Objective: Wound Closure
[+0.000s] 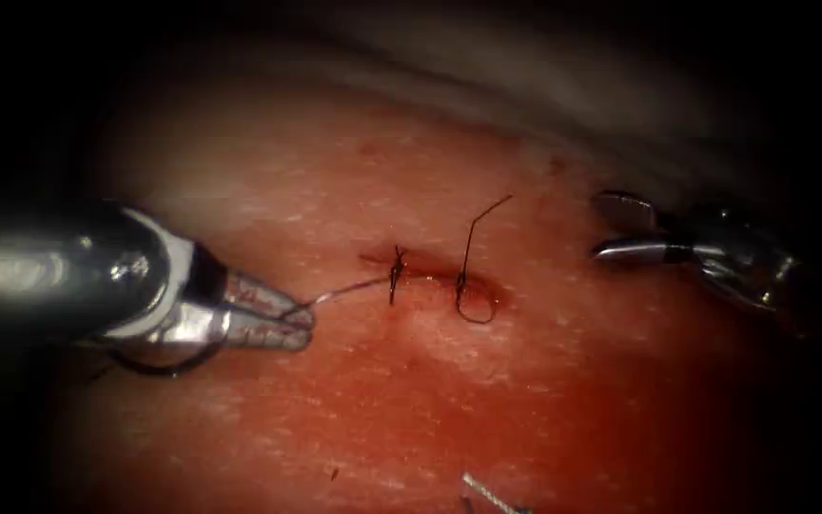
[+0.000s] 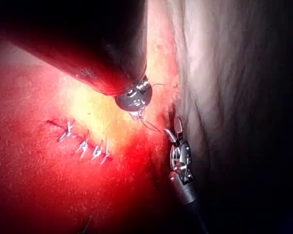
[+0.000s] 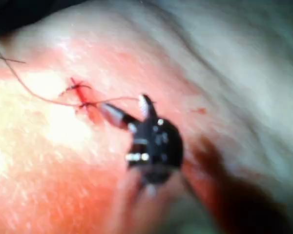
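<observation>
The left tool (image 1: 278,319) comes in from the left of the cut (image 1: 430,271). Its jaws are closed on the thread (image 1: 349,288), which runs in a slack curve from the jaw tips rightward past a dark knot (image 1: 397,271) at the cut's left end to the second stitch. The right tool (image 1: 620,228) sits well to the right of the cut with its jaws parted and nothing between them; the right wrist view confirms the spread jaws (image 3: 129,109) close beside the knot and thread.

Judged from this layout, the step in hand is tying a knot in the second stitch. To do it well, the pull should stay low and in line with the thread, so that the knot is not lifted off the tissue (image 1: 487,400). The free tool should have the thread looped round it.

Just right of the knot, the same thread (image 1: 473,286) forms a small loop on the tissue, with a tail standing up and away. No needle can be identified with certainty; a small bright sliver (image 1: 482,493) lies on the tissue well away from both tools, nature unclear. The tissue is glossy, with red fluid (image 1: 573,419) pooled on the near side.
</observation>
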